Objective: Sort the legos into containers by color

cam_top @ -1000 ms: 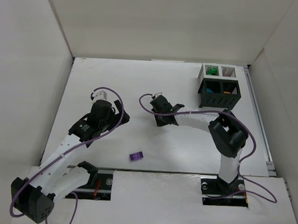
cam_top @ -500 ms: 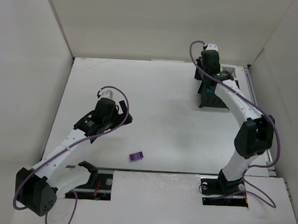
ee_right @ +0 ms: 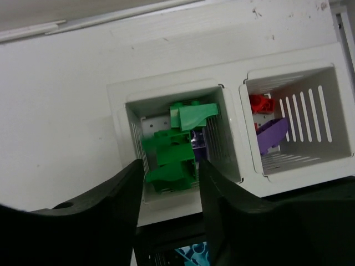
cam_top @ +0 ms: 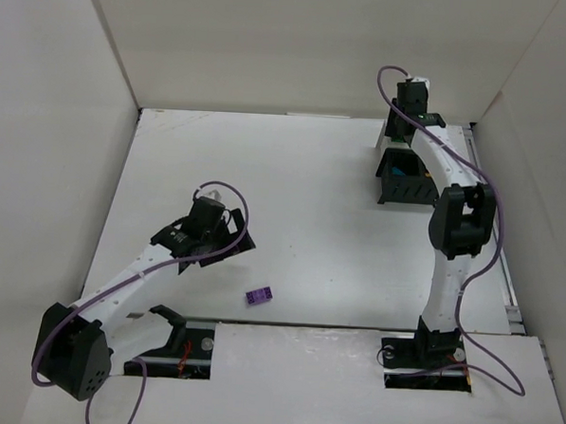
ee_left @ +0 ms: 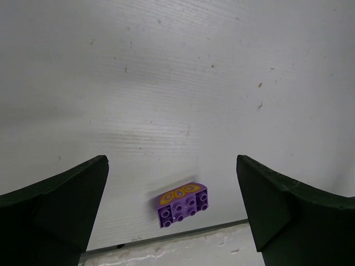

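Note:
A purple lego with a yellow pattern lies alone near the table's front edge. My left gripper hovers behind and to the left of it, open, with nothing between its fingers. My right gripper hangs over the containers at the far right, its jaws parted above the left white bin. Green legos lie in that bin, the nearest one just below the gap between the fingers. The right white bin holds a red lego and a purple one. Teal legos show in a black bin below.
White walls enclose the table on three sides. A raised strip runs along the front edge right next to the lone purple lego. A rail runs down the table's right side beside the bins.
My right arm swung from the table's middle to the far-right bins and its jaws parted there. My left gripper moved nearer and to the right, toward the purple lego.

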